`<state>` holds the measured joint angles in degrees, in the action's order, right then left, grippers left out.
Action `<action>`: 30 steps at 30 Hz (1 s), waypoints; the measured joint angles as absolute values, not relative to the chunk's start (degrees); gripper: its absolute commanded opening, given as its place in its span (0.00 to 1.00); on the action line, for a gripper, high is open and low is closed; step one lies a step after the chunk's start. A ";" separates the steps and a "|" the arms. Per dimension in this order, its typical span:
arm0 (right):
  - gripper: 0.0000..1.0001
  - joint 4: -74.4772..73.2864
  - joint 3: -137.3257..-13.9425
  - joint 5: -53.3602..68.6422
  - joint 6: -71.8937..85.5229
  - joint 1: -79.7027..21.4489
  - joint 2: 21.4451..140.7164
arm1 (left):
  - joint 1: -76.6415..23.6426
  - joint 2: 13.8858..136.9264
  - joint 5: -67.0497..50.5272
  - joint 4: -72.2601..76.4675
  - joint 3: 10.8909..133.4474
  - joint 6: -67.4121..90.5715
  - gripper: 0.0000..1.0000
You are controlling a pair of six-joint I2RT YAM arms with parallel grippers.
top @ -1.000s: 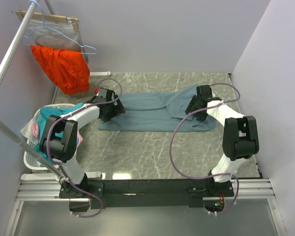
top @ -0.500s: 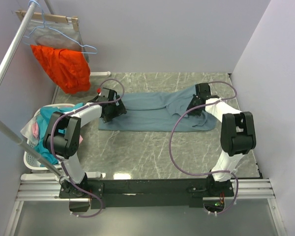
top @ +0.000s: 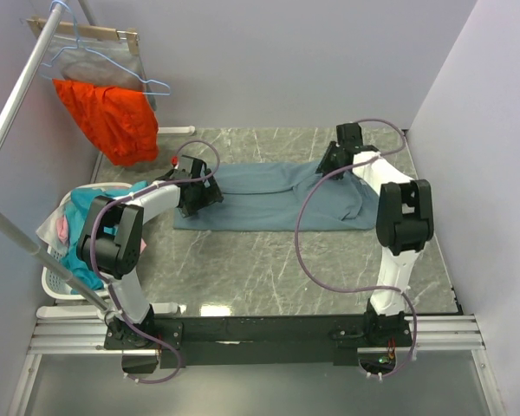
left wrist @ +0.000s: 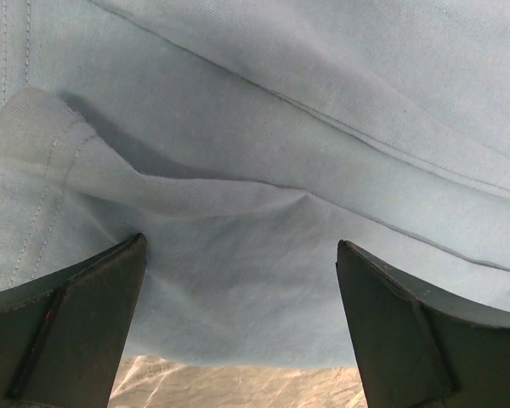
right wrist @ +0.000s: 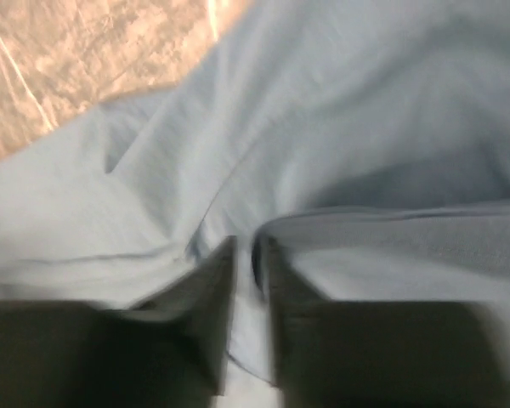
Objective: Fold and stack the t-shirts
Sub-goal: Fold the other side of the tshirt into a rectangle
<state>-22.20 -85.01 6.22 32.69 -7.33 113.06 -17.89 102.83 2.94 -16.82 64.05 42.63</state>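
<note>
Slate-blue t-shirt (top: 269, 198), flat, partly folded

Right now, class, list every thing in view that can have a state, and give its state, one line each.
t-shirt: lying on the table as a long band, partly folded.
left gripper: jaws open, over the t-shirt's left end.
right gripper: jaws slightly open, over the t-shirt.
orange garment: hanging up.
basket: holding loose clothes.
</note>
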 measured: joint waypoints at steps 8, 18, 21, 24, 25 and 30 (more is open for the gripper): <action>0.73 -25.71 -86.83 -2.81 31.66 -7.77 113.14 | -17.91 102.83 3.07 -16.80 63.99 42.61 0.99; 0.71 -27.68 -73.06 -11.18 31.81 1.39 98.00 | -17.93 102.80 2.83 -16.29 63.64 42.24 0.99; 0.70 -27.22 -69.49 -10.37 31.90 3.25 97.51 | -17.96 102.72 2.81 -15.86 63.40 42.04 0.99; 0.68 -26.57 -66.00 -7.94 32.08 4.34 97.58 | -17.98 102.59 2.76 -15.66 63.18 41.67 0.99; 0.67 -26.39 -65.36 -7.09 32.12 4.58 97.65 | -18.00 102.56 2.76 -15.59 63.11 41.58 0.99; 0.64 -23.31 -64.75 -3.14 32.10 5.52 98.52 | -18.00 102.48 2.74 -15.40 62.98 41.30 0.99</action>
